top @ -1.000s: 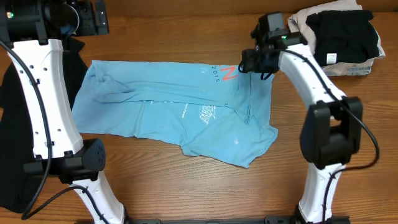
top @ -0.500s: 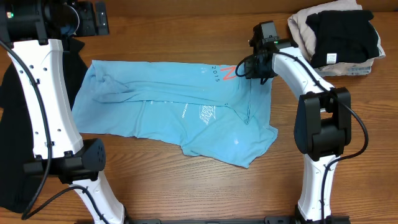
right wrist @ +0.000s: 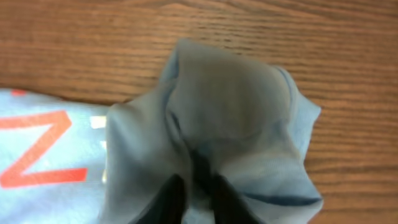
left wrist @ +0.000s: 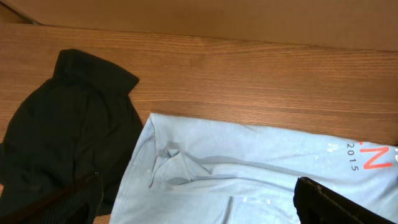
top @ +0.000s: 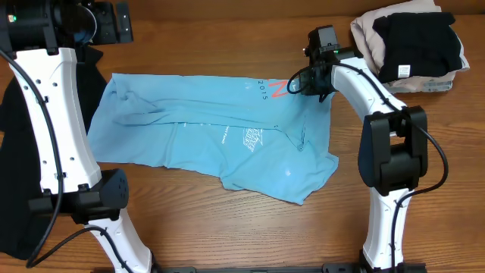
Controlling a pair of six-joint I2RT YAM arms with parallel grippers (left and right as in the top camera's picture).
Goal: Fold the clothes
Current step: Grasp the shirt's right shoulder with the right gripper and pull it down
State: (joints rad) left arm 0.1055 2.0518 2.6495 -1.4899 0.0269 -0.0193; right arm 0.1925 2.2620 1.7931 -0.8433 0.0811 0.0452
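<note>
Shirt: light blue T-shirt (top: 204, 125) (left wrist: 249, 168) (right wrist: 230, 106) lies spread on tabletop (top: 227, 227) between both arms, w/ many creases. White lettering is near the middle, and red-orange print (top: 279, 89) (left wrist: 373, 158) (right wrist: 37, 149) is by far edge on R side.
R fingers (top: 307, 79) (right wrist: 171, 200): at far R corner of shirt, just beside the print. Wrist view shows them nearly pressed together, pinching a bunched fold of blue cloth that stands up from the wood.
L fingers (top: 114, 23) (left wrist: 339, 202): spread wide, holding nothing. They are above tabletop near far L corner of shirt, not touching it.
Black garment (top: 15, 144) (left wrist: 68, 124): on tabletop at L side, touching L edge of shirt.
Pile (top: 413, 42): at far R corner, beige cloth w/ folded black piece and white tag on top, apart from shirt.
</note>
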